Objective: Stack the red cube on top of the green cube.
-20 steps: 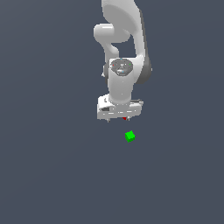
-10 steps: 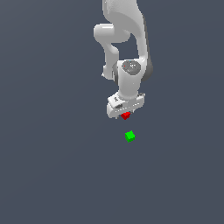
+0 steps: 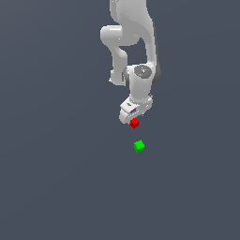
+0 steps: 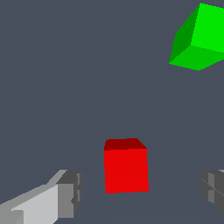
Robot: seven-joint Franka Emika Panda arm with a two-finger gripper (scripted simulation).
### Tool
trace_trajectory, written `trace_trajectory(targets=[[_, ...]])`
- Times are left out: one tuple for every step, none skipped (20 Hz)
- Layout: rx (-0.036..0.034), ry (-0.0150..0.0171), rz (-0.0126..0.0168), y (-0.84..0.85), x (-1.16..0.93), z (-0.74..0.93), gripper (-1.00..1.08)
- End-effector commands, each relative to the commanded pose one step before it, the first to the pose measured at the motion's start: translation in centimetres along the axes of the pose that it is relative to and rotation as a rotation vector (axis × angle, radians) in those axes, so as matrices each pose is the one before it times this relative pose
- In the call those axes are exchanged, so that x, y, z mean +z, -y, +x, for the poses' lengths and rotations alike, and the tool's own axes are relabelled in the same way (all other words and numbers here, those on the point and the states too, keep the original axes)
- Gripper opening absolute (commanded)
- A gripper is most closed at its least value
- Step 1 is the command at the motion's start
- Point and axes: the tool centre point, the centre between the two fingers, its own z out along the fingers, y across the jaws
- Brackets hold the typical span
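The red cube (image 3: 134, 123) rests on the grey floor just under the white arm's hand. My gripper (image 3: 132, 119) hangs over it, open. In the wrist view the red cube (image 4: 126, 169) stands between the two grey fingertips (image 4: 70, 192), with a gap on each side, so neither pad touches it. The green cube (image 3: 139, 146) sits on the floor a short way from the red one, nearer the exterior view's lower edge. It also shows in the wrist view, where the green cube (image 4: 199, 39) is apart from the gripper and partly cut off by the frame edge.
The plain dark grey floor (image 3: 56, 178) surrounds both cubes. The white arm (image 3: 133, 42) rises above the hand toward the exterior view's top.
The hand has turned about its own axis and shifted slightly to the exterior view's right, so it looks narrower. The red cube shows more plainly beneath it. The green cube has not moved.
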Motion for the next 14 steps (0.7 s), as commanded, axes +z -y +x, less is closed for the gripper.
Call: trace_trajectory(targets=[[-0.03342,-0.00121,-0.00099,0.538,0.4,-0.524,1.0],[-0.00843,-0.00012,-0.00019,0.139,0.11,-0.135,1.0],[-0.00651,-0.00008,-0.00017,0.105,0.087,-0.106,1.0],[-0.00458,-0.00004,-0.00016,0.069,0.064,-0.077,1.0],[-0.00267,0.00001,-0.00016,0.035,0.041,-0.048,1.0],[-0.00067,0.00005,-0.00014,-0.004,0.019,-0.021,1.0],[0.00095,0.00012,-0.00017,-0.027,-0.004,0.015,1.0],[0.00308,0.00017,-0.00017,-0.072,-0.026,0.037,1.0],[0.00267,0.00012,-0.0001,-0.059,-0.026,0.035,1.0],[0.00098,0.00004,-0.00003,-0.022,-0.009,0.011,1.0],[-0.00166,0.00012,0.0003,0.051,0.02,-0.026,1.0],[0.0,0.0,0.0,0.0,0.026,-0.001,1.0],[0.0,0.0,0.0,0.001,0.078,-0.003,1.0],[0.0,0.0,0.0,0.002,0.13,-0.004,1.0]])
